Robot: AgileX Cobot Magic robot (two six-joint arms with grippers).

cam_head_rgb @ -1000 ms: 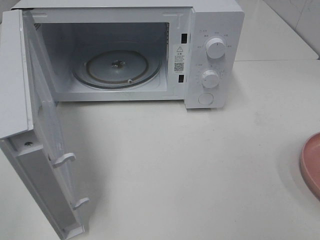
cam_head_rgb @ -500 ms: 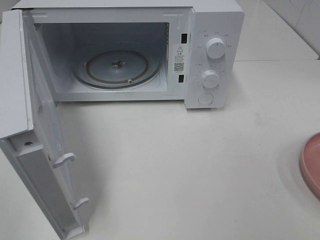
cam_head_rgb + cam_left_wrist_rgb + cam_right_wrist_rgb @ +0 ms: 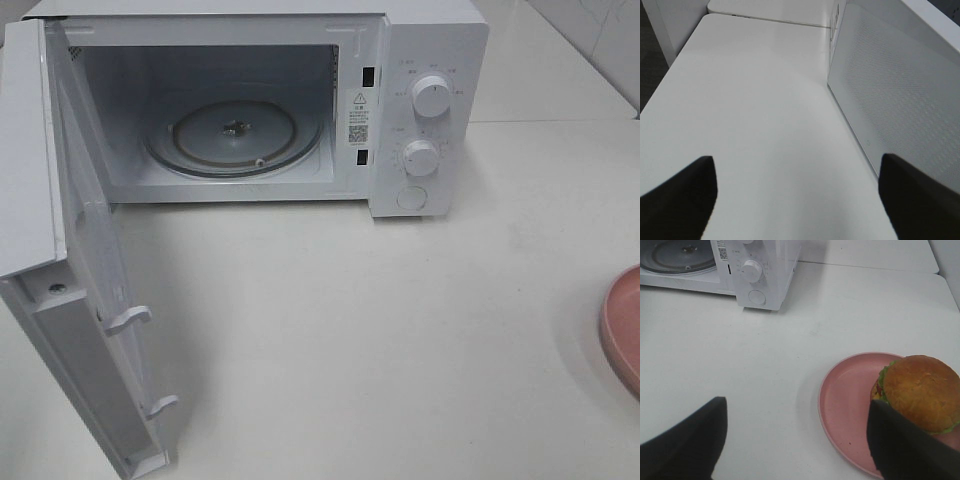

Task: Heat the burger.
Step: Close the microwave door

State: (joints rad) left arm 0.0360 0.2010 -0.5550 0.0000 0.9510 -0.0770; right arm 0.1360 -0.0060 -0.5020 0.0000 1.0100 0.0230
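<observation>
On pink plate (image 3: pixel 842 405) sits burger (image 3: pixel 920 390) (microwave (image 3: pixel 430 60) open).

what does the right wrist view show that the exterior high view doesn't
Only the right wrist view shows the burger, sitting on the pink plate, and the open right pincer. Only the exterior high view shows the open microwave door and the whole cavity. Both show the microwave, its glass turntable, its knobs, the white table and the plate, though the high view catches only the plate's edge.

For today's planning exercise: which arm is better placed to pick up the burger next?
Right. Its open hand faces the burger on the pink plate; the left hand sits beside the microwave door.
</observation>
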